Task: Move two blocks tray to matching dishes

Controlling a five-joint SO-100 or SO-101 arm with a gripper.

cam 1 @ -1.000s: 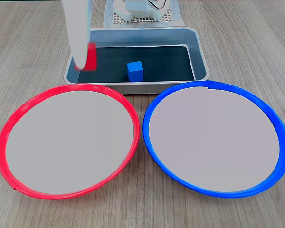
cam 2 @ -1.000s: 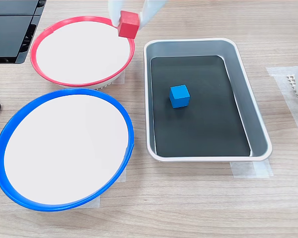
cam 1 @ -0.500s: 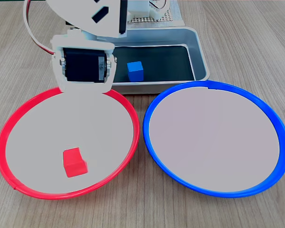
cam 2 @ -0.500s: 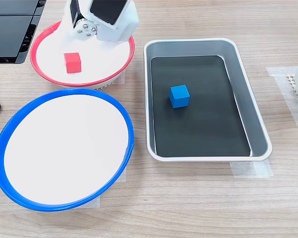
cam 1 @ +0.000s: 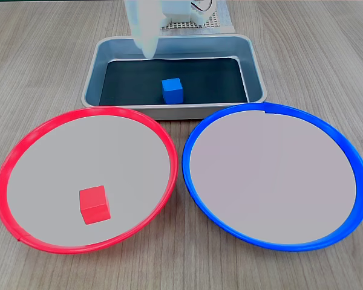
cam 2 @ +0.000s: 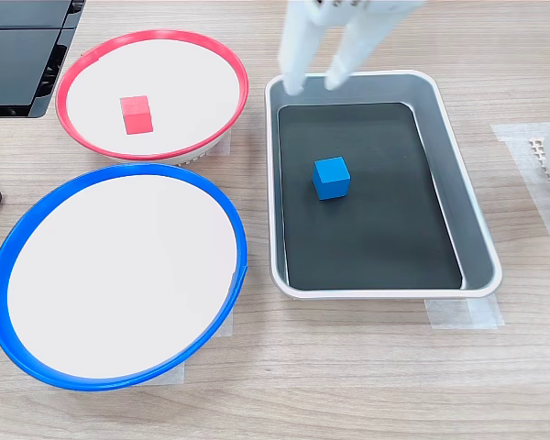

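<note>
Wooden counter (cam 1: 327,48) carrying two dishes and a tray. Blue-rimmed dish (cam 2: 9,316), lower left, empty. Red-rimmed dish (cam 2: 234,82), upper left, holds the red block (cam 2: 136,115), so that half appears done. Silver tray (cam 2: 477,247), right, holds the blue block (cam 2: 331,177). Claw (cam 2: 313,84), upper centre above the tray's far rim: fingers spread, empty, seemingly poised for the blue block.

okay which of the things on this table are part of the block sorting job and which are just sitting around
Part of the job: red block, blue block, tray, red-rimmed dish, blue-rimmed dish, gripper.

Just lying about: black equipment, perforated white mat, tape strips.
</note>
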